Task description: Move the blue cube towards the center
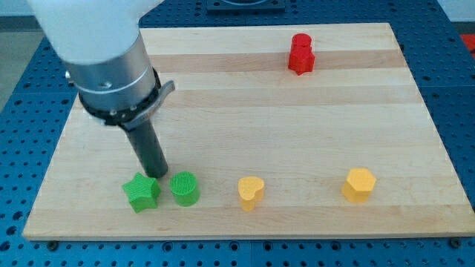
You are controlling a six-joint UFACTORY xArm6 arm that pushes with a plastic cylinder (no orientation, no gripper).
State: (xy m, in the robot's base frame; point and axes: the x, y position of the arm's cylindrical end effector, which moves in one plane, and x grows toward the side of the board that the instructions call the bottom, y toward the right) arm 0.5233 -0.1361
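Observation:
No blue cube shows in the camera view. My tip (157, 176) rests on the wooden board (245, 104) at the lower left, just above and between a green star block (141, 193) and a green cylinder (185, 188). It looks to be touching or nearly touching the star's upper right edge. The large arm body (104, 52) covers the board's upper left part and may hide what lies behind it.
A yellow heart-shaped block (251, 192) lies right of the green cylinder. A yellow hexagon block (359, 184) lies at the lower right. A red block (301, 54) stands near the top edge, right of centre. Blue table surface surrounds the board.

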